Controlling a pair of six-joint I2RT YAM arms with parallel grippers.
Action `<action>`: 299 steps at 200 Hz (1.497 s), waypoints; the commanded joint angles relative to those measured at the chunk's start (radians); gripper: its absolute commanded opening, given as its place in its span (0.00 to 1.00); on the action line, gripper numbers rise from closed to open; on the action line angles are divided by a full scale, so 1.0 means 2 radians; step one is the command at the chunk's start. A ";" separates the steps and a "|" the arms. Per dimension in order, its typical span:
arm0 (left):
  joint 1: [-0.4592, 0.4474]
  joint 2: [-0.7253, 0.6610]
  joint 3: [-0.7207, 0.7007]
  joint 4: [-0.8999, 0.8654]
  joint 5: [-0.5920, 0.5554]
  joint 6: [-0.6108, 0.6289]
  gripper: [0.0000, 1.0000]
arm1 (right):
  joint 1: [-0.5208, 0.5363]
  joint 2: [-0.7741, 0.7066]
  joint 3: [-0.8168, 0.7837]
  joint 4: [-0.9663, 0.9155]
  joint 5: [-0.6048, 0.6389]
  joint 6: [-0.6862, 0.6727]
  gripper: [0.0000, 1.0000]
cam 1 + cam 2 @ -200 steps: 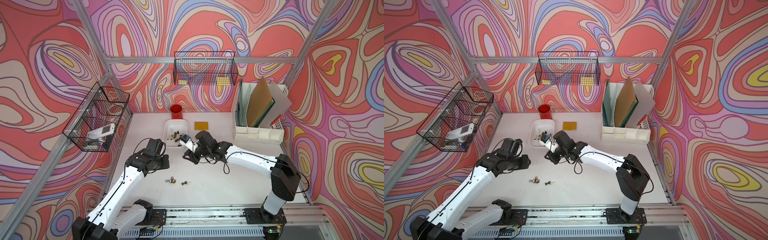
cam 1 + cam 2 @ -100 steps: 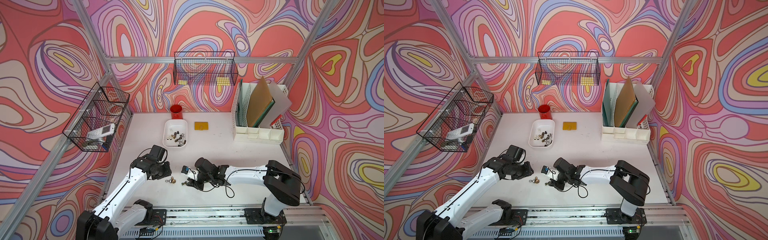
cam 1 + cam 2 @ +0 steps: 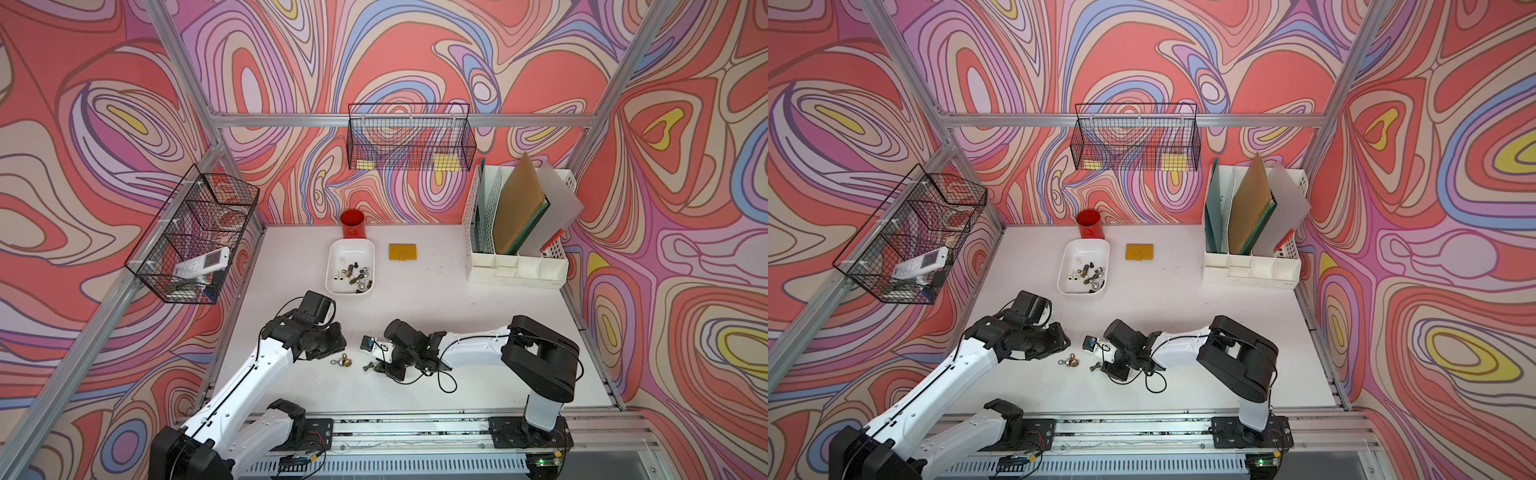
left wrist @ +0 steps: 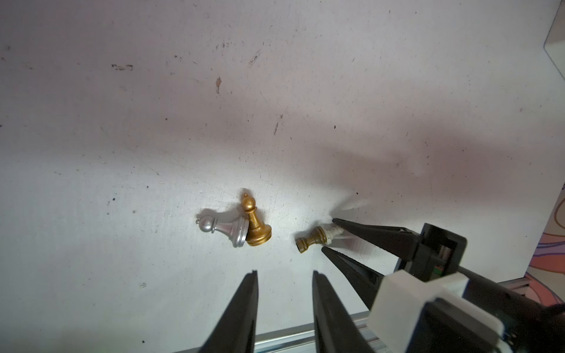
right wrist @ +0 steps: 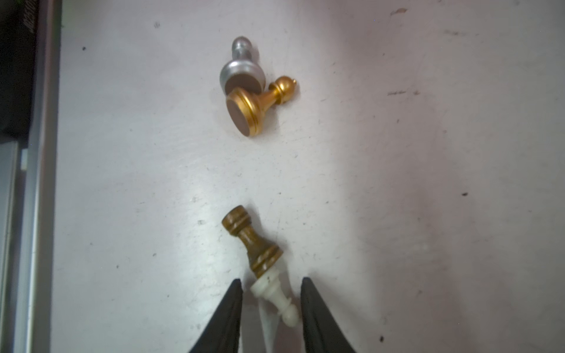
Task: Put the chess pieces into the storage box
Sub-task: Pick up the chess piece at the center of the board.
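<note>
A second ago the right gripper (image 5: pixel 270 282) was up at the storage box (image 3: pixel 354 247) in the upper middle of the table (image 3: pixel 415 307). It has since swung down to the lower middle of both top views. Its jaws stand partly apart, one tip on each side of a white pawn (image 5: pixel 275 295) lying flat on the table. There is a gap on either side, so nothing is gripped. The pawn's base meets the base of a bronze rook (image 5: pixel 249 241), also on its side. The left gripper (image 4: pixel 285 272) has moved in toward the centre too and now hovers with its jaws apart and empty. It is just short of a silver pawn (image 4: pixel 224 229) and a gold pawn (image 4: pixel 255 226), both tipped over and touching at their bases. The other chess pieces (image 3: pixel 353 275) lie in the storage box, as before.
</note>
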 commanded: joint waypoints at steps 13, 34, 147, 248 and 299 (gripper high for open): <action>-0.011 0.007 -0.001 0.005 -0.001 -0.004 0.35 | 0.003 0.029 0.020 -0.024 -0.009 -0.002 0.35; -0.018 0.011 0.003 0.002 -0.008 -0.006 0.35 | 0.003 0.033 0.022 -0.024 -0.002 0.000 0.24; -0.081 0.076 -0.007 0.084 -0.012 -0.059 0.35 | -0.007 0.010 -0.008 0.013 0.034 0.098 0.18; -0.095 0.106 -0.014 0.123 -0.010 -0.079 0.35 | -0.009 0.004 -0.027 -0.023 0.051 0.098 0.17; -0.126 0.120 -0.052 0.190 -0.017 -0.138 0.35 | -0.010 -0.004 -0.040 0.023 0.039 0.139 0.06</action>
